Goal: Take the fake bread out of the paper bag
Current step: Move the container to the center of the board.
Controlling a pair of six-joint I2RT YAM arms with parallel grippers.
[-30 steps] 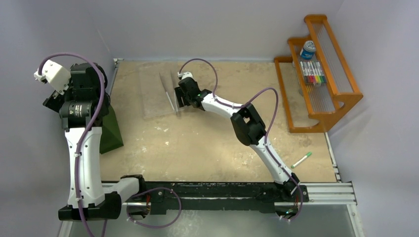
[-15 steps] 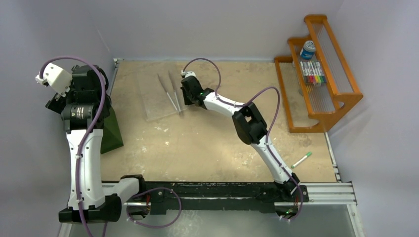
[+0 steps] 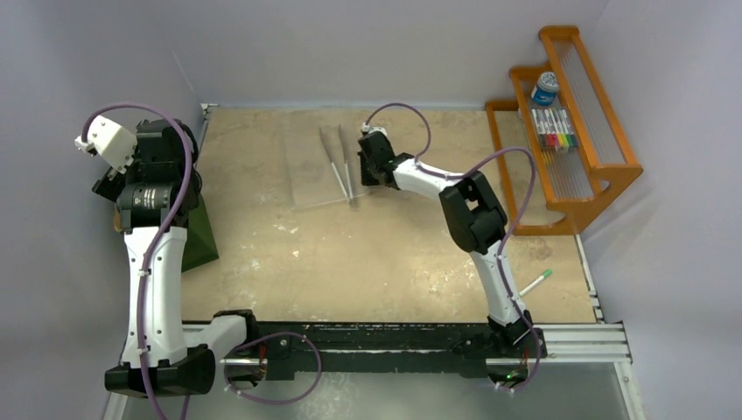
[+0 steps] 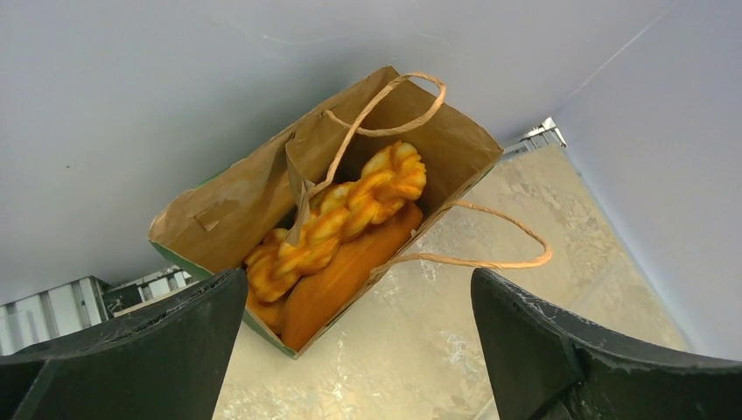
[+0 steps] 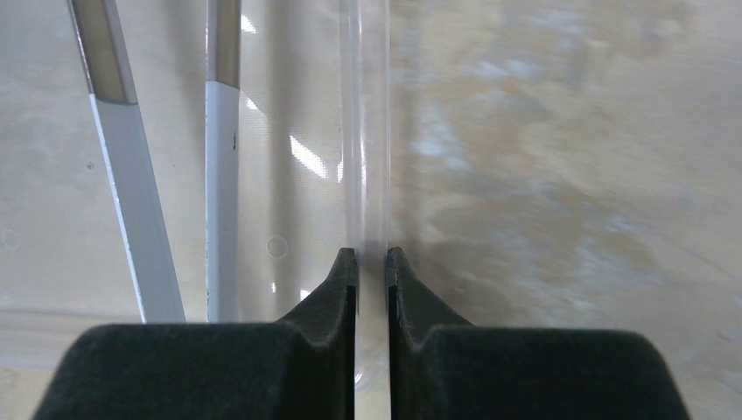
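Observation:
The paper bag (image 4: 229, 195) lies open below my left gripper (image 4: 359, 350), green outside and brown inside, cord handles loose. Inside it lies the fake bread: a braided orange stick (image 4: 350, 208) on top of an oblong loaf (image 4: 346, 273). The left jaws stand wide open with nothing between them, above the bag's mouth. From above, only a green corner of the bag (image 3: 198, 238) shows beside the left arm. My right gripper (image 5: 372, 258) is shut on the upright rim of a clear tray (image 5: 364, 131) at mid table (image 3: 306, 171).
Long metal tongs (image 3: 337, 164) lie in the clear tray, their white arms (image 5: 222, 201) just left of the right fingers. A wooden rack (image 3: 604, 166) with markers (image 3: 553, 129) and a blue-capped jar (image 3: 545, 87) stands at the right. A green pen (image 3: 532, 284) lies near the right arm's base.
My right gripper closed on the clear tray's rim and dragged the tray with the tongs to the right. The left arm shifted slightly right, jaws still open.

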